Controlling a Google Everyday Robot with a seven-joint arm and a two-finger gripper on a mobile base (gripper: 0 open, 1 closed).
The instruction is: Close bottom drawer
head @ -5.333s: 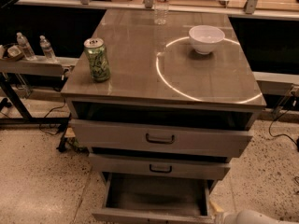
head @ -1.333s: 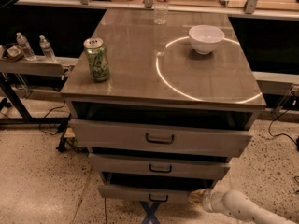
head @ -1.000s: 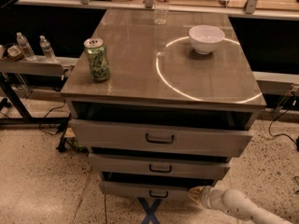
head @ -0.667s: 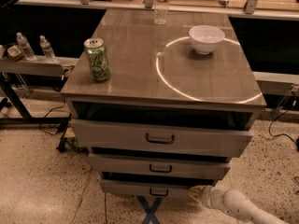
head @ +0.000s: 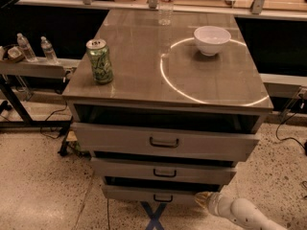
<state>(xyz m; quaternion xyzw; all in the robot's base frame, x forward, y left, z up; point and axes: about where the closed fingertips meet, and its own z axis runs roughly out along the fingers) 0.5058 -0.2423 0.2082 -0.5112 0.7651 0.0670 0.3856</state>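
step: last push on bottom drawer (head: 139,193) | drawer: just left of end effector (head: 204,199), almost shut | end effector: low at drawer's right end, open or clenched cannot be told | next: likely a short inward push to seat it

The bottom drawer (head: 129,193), earlier pulled far out, went back in until only its front panel showed, just beside the gripper (head: 203,199). The gripper moved forward to that panel's end.
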